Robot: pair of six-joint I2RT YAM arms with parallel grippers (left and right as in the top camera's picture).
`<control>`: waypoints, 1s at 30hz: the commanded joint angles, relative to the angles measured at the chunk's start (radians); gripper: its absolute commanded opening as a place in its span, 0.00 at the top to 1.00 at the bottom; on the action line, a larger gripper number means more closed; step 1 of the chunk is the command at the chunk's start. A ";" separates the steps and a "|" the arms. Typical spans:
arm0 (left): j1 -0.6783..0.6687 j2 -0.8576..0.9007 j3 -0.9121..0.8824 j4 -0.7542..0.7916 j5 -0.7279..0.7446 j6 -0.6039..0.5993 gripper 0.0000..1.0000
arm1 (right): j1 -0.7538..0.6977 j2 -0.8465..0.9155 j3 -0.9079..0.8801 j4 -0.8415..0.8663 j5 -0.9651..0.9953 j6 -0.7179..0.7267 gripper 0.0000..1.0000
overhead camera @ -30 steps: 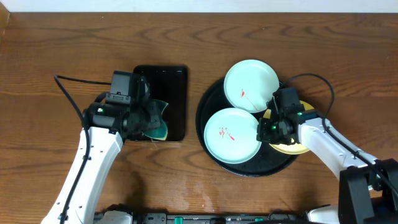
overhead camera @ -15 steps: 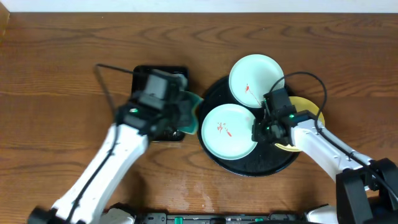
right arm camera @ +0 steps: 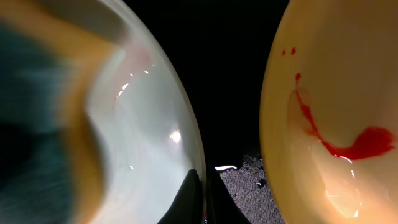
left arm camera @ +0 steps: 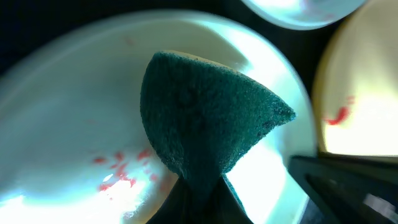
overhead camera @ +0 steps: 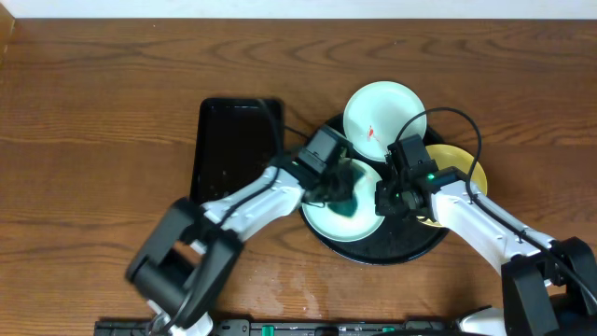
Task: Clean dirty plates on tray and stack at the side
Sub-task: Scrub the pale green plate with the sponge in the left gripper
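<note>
On the round black tray [overhead camera: 373,256] lie three plates. The near mint-blue plate [overhead camera: 322,217] carries red smears [left arm camera: 118,168]. My left gripper [overhead camera: 336,182] is shut on a dark teal sponge [left arm camera: 205,124], which rests on this plate's inside. My right gripper [overhead camera: 385,202] is shut on the same plate's right rim [right arm camera: 186,137], one finger on each side. The far mint-blue plate [overhead camera: 380,112] has a red mark. The yellow plate [overhead camera: 464,166], half hidden under my right arm, shows a red smear [right arm camera: 360,143].
A smaller rectangular black tray [overhead camera: 233,145] lies left of the round tray, with nothing on it. My two arms meet over the round tray's middle. Brown wooden table [overhead camera: 93,121] surrounds both trays.
My left arm has swung right from the rectangular tray, carrying the sponge onto the near mint plate. My right gripper has kept its hold on that plate's rim, shifting slightly left.
</note>
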 commanded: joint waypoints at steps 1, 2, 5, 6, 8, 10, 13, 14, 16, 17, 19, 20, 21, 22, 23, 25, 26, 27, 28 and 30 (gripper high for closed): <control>-0.008 0.077 0.003 -0.001 0.023 -0.086 0.93 | 0.014 0.003 -0.001 -0.001 0.006 -0.033 0.99; -0.006 0.094 0.003 -0.006 0.015 -0.085 0.92 | 0.014 0.003 -0.001 -0.001 0.006 -0.032 0.99; 0.009 0.110 0.003 -0.091 -0.108 -0.086 0.92 | 0.014 0.003 -0.001 0.000 0.006 -0.032 0.99; 0.016 0.105 0.006 -0.127 -0.153 -0.086 0.92 | 0.014 0.003 -0.001 0.000 0.006 -0.032 0.99; 0.035 0.095 0.026 -0.209 -0.238 -0.086 0.92 | 0.014 0.003 -0.001 0.000 0.010 -0.033 0.99; 0.052 0.081 0.054 -0.303 -0.344 -0.085 0.93 | 0.014 0.003 -0.001 -0.001 0.014 -0.033 0.99; 0.062 0.068 0.085 -0.410 -0.514 -0.073 0.92 | 0.014 0.003 -0.001 0.000 0.014 -0.033 0.99; 0.062 0.068 0.091 -0.432 -0.553 -0.065 0.93 | 0.014 0.003 -0.001 0.000 0.014 -0.033 0.99; 0.062 0.068 0.094 -0.443 -0.576 -0.033 0.93 | 0.014 0.003 -0.001 -0.002 0.014 -0.033 0.99; 0.062 0.068 0.094 -0.444 -0.576 -0.033 0.92 | 0.014 0.003 -0.001 -0.003 0.014 -0.033 0.99; 0.059 0.068 0.094 -0.440 -0.571 -0.034 0.92 | 0.014 0.003 -0.001 -0.004 0.014 -0.033 0.99; 0.057 0.069 0.094 -0.432 -0.550 -0.034 0.93 | 0.014 0.003 -0.001 -0.005 0.014 -0.033 0.99; 0.056 0.069 0.094 -0.418 -0.508 -0.034 0.92 | 0.014 0.003 -0.001 -0.006 0.014 -0.033 0.99; 0.055 0.069 0.093 -0.393 -0.431 -0.034 0.92 | 0.014 0.003 -0.001 -0.006 0.014 -0.033 0.99; 0.054 0.069 0.093 -0.364 -0.351 -0.034 0.92 | 0.014 0.003 -0.001 -0.006 0.014 -0.033 0.99; 0.048 0.076 0.092 -0.277 -0.173 -0.034 0.92 | 0.014 0.003 -0.001 -0.005 0.014 -0.039 0.99; 0.044 0.079 0.092 -0.236 -0.114 -0.034 0.92 | 0.014 0.003 -0.001 -0.005 0.014 -0.043 0.99; 0.040 0.084 0.092 -0.202 -0.072 -0.040 0.92 | 0.014 0.003 -0.001 -0.004 0.013 -0.053 0.99; 0.035 0.087 0.092 -0.175 -0.047 -0.053 0.92 | 0.014 0.003 -0.001 -0.004 0.013 -0.060 0.99; 0.027 0.090 0.092 -0.143 -0.035 -0.088 0.92 | 0.014 0.003 -0.001 -0.004 0.013 -0.067 0.99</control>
